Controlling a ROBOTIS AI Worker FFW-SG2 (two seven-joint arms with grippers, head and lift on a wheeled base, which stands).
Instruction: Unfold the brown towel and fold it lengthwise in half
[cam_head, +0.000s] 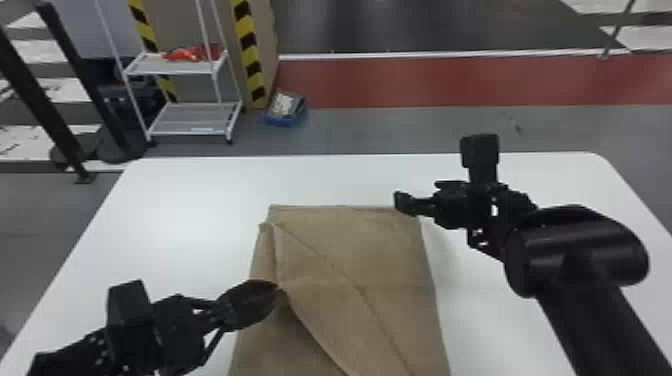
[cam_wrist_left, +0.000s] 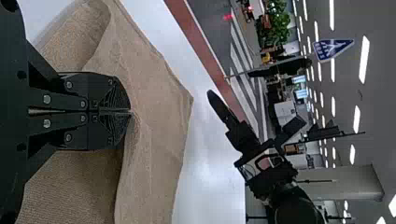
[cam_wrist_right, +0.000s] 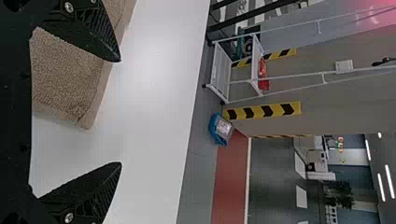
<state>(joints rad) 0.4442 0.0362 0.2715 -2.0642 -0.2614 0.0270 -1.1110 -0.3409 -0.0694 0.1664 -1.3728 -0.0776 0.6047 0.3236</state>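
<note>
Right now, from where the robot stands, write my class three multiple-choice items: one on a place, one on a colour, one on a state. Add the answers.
1. Where is the right tool?
A. Near the towel's far right corner
B. Near its far left corner
C. Down on the floor

2. What colour is the floor band beyond the table?
A. Green
B. Red
C. Yellow

3. What is the state of the left tool?
A. Open, away from the towel
B. Shut on the table's edge
C. Shut on the towel

Answers:
1. A: the head view shows it by that corner.
2. B: a red strip crosses the grey floor.
3. C: the left wrist view shows its tips together on the cloth.
</note>
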